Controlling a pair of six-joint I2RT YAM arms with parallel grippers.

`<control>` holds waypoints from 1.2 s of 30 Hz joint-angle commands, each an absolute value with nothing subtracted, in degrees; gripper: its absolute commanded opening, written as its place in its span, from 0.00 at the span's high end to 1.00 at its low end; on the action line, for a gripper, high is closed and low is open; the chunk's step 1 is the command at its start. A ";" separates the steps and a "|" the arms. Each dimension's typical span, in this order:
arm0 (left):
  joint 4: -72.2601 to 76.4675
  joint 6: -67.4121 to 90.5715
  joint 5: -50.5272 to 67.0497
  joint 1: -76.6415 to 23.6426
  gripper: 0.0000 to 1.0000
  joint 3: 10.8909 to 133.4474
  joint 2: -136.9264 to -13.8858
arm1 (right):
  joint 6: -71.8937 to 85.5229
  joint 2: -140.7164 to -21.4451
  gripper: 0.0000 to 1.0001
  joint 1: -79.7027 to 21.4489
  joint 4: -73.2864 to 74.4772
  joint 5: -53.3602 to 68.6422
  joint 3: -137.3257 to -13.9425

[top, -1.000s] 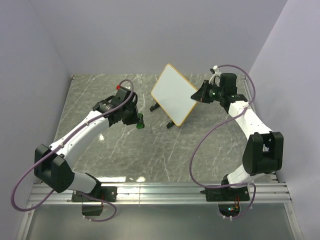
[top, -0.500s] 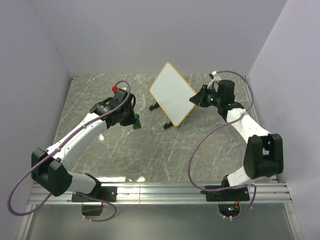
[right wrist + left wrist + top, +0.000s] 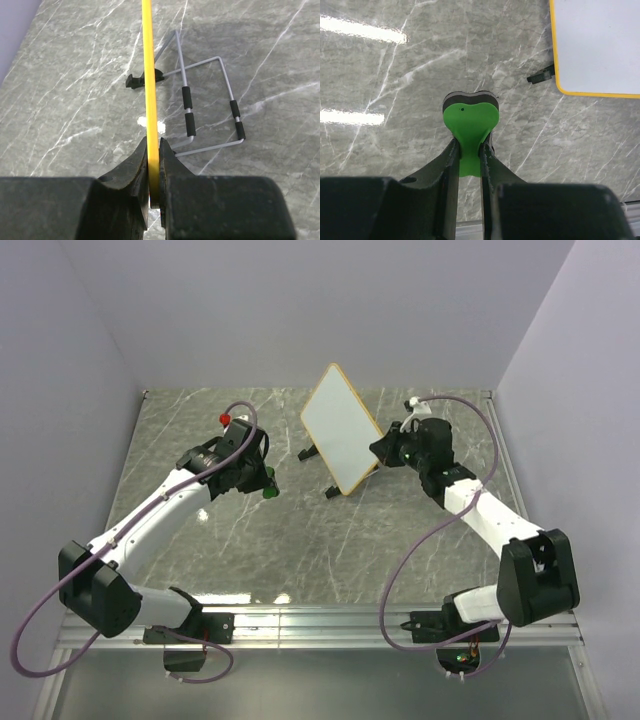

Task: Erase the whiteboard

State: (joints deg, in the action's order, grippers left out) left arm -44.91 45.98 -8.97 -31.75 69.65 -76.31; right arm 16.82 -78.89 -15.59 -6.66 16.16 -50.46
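The whiteboard (image 3: pixel 340 426) is a white board with an orange frame, tilted on one corner above the table; its face looks blank. My right gripper (image 3: pixel 383 447) is shut on its right edge; in the right wrist view the yellow edge (image 3: pixel 148 75) runs straight up from between the fingers (image 3: pixel 136 162). My left gripper (image 3: pixel 265 484) is shut on a green eraser (image 3: pixel 470 122) and hovers left of the board. In the left wrist view the board's corner (image 3: pixel 600 45) is at upper right.
A wire stand with black feet (image 3: pixel 322 462) sits on the grey marble table under the board; it shows in the right wrist view (image 3: pixel 207 107). A black foot (image 3: pixel 541 76) shows beside the board. Purple walls close in on the left, back and right.
My right gripper has swung the whiteboard left and turned it steeper. My left gripper with the eraser has drifted slightly left and away from the board.
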 commanded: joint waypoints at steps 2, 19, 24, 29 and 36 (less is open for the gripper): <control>-43.77 46.41 -10.55 -31.82 1.00 69.79 -74.27 | 8.52 -79.99 1.00 -14.76 9.14 0.09 -45.45; -41.31 47.64 -9.76 -31.82 1.00 65.66 -71.90 | 4.49 -66.01 1.00 -24.25 11.42 -13.89 -39.64; -40.43 48.34 -9.41 -31.82 1.00 63.55 -70.93 | 3.17 -61.97 1.00 -27.94 11.95 -12.83 -38.76; -39.55 48.95 -9.05 -31.90 1.00 62.32 -70.49 | 1.94 -60.99 1.00 -32.16 11.25 -15.46 -38.76; -38.94 49.74 -9.32 -32.08 1.00 61.26 -71.01 | -1.31 -63.19 1.00 -37.00 10.11 -21.35 -40.78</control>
State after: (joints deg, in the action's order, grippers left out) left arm -40.93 48.42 -9.69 -31.75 61.65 -72.34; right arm 3.79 -61.08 -36.69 1.83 -12.71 -40.86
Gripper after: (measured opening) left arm 0.223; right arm 0.110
